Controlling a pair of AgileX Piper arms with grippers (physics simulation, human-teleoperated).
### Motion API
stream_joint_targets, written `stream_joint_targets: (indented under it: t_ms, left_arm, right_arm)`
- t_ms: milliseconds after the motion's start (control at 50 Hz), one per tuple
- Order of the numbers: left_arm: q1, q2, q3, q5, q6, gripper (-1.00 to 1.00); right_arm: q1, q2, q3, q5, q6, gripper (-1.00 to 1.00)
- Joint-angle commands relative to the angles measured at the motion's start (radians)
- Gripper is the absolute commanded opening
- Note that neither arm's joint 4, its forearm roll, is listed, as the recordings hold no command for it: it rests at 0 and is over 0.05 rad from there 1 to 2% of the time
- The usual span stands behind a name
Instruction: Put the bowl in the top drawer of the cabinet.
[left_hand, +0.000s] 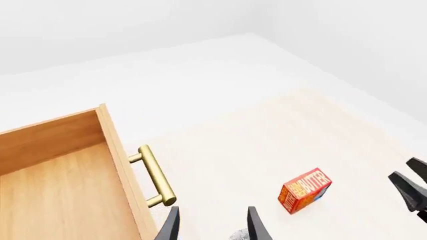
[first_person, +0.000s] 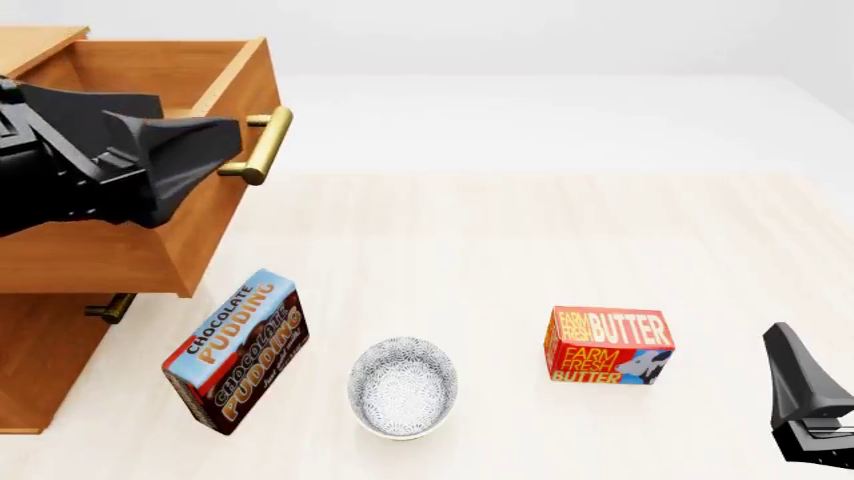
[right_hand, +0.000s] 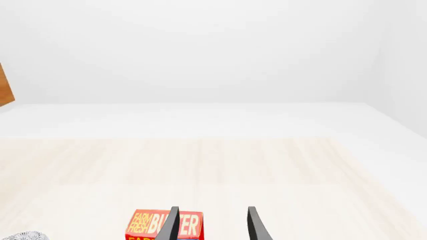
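A: Two arms, neither holding anything. Left gripper (left_hand: 210, 227) hangs near the brass handle (first_person: 260, 147), jaws apart and empty; right gripper (right_hand: 212, 225) low by the tabletop (first_person: 534, 230) edge, jaws apart too.

B: Bowl?

A: The bowl (first_person: 403, 386) sits upright on the tabletop, btwn pudding box (first_person: 238, 350) and butter box (first_person: 609, 345). Top drawer (first_person: 147, 215) of the cabinet (first_person: 40, 360) is pulled out.

B: Risks?

A: Thin rim could slip or tip in a pinch, imo. Pudding box is close, so it may get knocked.

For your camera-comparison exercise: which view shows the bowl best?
The front view: the whole bowl shows from above. The left wrist and right wrist views each catch only a speckled sliver of it at the picture's edge.
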Motion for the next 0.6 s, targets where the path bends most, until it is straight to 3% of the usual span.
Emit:
stream_joint_targets:
  t_ms: [20, 600]
  left_arm:
    - [-0.062, -0.023, 0.021, -0.016, 0.016, 1.0]
    - [-0.141, 0.093, 0.102, -0.125, -0.029, 1.0]
  right_arm:
    - [0.0, 0.0, 0.0, 0.0, 0.0, 1.0]
    - [0.0, 0.0, 0.0, 0.0, 0.0, 1.0]
